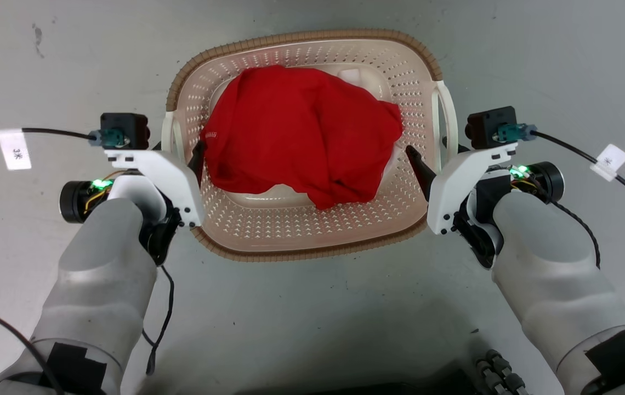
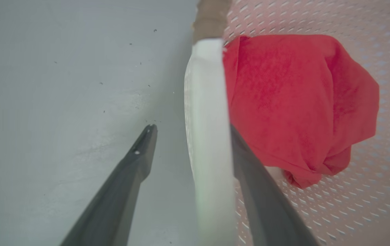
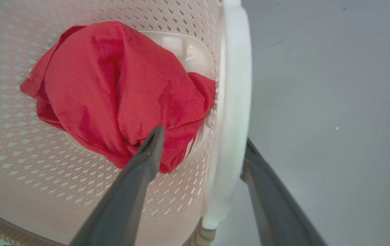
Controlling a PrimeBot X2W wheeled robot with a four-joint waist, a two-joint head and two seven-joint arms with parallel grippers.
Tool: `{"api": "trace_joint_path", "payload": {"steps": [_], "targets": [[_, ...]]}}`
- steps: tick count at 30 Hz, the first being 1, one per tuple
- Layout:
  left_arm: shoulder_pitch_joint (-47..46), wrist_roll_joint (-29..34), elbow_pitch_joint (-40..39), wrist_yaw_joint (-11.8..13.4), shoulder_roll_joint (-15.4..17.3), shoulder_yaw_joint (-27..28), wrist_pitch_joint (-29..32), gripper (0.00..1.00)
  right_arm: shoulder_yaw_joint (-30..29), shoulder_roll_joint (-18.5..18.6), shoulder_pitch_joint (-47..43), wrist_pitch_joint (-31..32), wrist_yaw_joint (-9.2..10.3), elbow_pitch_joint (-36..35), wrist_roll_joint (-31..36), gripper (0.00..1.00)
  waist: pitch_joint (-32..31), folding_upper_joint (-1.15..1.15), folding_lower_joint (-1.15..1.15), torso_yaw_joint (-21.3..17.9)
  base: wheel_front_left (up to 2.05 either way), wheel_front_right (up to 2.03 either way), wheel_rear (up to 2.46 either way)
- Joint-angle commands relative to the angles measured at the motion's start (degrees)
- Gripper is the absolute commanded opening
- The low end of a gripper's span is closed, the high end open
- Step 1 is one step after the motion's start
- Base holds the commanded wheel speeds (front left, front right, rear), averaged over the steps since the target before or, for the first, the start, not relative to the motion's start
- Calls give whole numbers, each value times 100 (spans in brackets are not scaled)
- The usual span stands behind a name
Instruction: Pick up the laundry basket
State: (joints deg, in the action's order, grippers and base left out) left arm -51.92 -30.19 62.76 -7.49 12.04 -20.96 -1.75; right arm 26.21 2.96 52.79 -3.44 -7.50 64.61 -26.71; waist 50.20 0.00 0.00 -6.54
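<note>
Faces a laundry basket [image 1: 312,236] flat on grey floor [image 1: 312,318], crumpled red cloth [image 1: 301,131] inside; open floor all round the basket's brown rim; straddles the basket's left white handle [image 2: 208,136] with the left claw [image 1: 178,149], jaws wide apart, one finger inside the perforated wall, the other outside with a clear gap to the handle, clamped on nothing; does likewise at the basket's right handle [image 3: 232,102] with the right claw [image 1: 433,148], spread open, inner finger over the cloth's edge, outer finger just beside the handle, nothing gripped.
</note>
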Motion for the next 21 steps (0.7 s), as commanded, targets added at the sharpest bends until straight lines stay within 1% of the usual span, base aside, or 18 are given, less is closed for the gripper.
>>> {"api": "trace_joint_path", "payload": {"steps": [1,2,3,4,5,6,15,21], "targets": [[-118,-74,43,3,-32,-40,45,100,101,-10,140,38,2,55,-99,100,29,0,0,24,0,0,0],[-143,-122,60,3,-57,-70,75,100,148,-11,170,35,2,79,-131,100,36,0,0,36,0,0,0],[-159,-171,70,3,-82,-114,126,64,188,-10,185,66,2,108,-201,100,40,0,0,46,0,0,0],[-177,-217,72,2,-89,-153,154,29,229,-11,195,92,2,132,-252,67,45,0,0,52,0,0,0],[-192,-271,68,3,-106,-202,208,0,275,-11,213,114,1,148,-314,27,50,0,0,58,0,0,0],[-205,-321,58,3,-120,-247,239,0,319,-12,227,134,1,154,-383,0,50,0,0,66,0,0,0],[-248,-724,46,-12,-187,-602,379,0,687,-61,229,170,-29,232,-786,0,-68,0,0,63,0,0,0],[-130,-1055,86,-32,-294,-835,672,0,894,-77,91,372,-34,343,-1017,0,-444,0,0,81,0,0,0]]}}
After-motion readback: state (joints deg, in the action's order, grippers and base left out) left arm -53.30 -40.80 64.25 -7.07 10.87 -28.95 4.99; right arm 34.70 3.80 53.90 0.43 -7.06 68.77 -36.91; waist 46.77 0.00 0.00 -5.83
